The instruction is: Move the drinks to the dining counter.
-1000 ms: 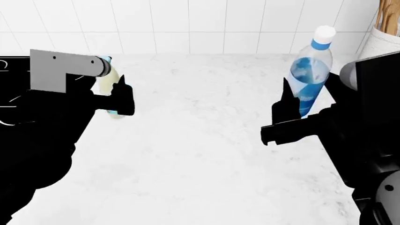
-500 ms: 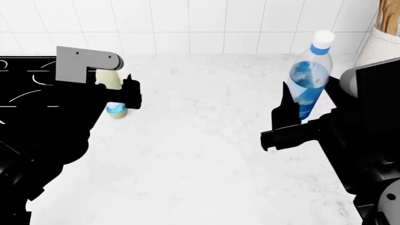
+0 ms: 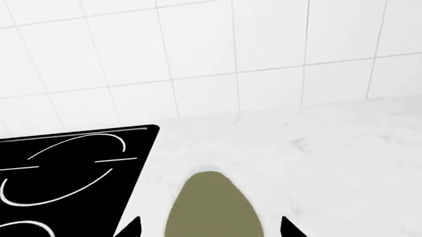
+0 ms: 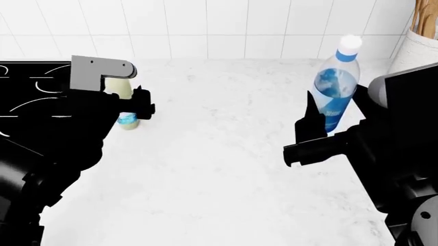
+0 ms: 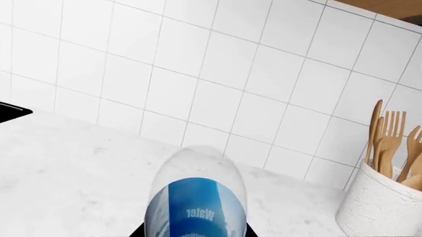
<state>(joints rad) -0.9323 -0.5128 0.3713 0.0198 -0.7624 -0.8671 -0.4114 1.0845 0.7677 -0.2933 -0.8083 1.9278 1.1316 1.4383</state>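
The cream-coloured bottle point(image 4: 123, 88) stands on the marbled worktop point(image 4: 219, 169) beside the hob. My left gripper point(image 4: 126, 102) straddles it and is open. In the left wrist view the cream bottle point(image 3: 211, 207) sits between the fingertips of the left gripper point(image 3: 211, 229), with white gaps on both sides. The clear-blue water bottle point(image 4: 335, 84) with a white cap leans slightly, and my right gripper point(image 4: 335, 115) is shut on its lower part. In the right wrist view the water bottle point(image 5: 195, 197) fills the right gripper point(image 5: 195, 232). The dining counter is out of view.
A black hob point(image 4: 27, 87) lies at the left, seen also in the left wrist view as the hob point(image 3: 66, 168). A white crock of wooden utensils point(image 4: 417, 46) stands at the back right, crock point(image 5: 379, 207). A white tiled wall point(image 4: 219, 25) closes the back.
My left gripper has moved right and forward until its fingers flank the cream bottle, which has stayed put. The right gripper has shifted slightly left with the water bottle.
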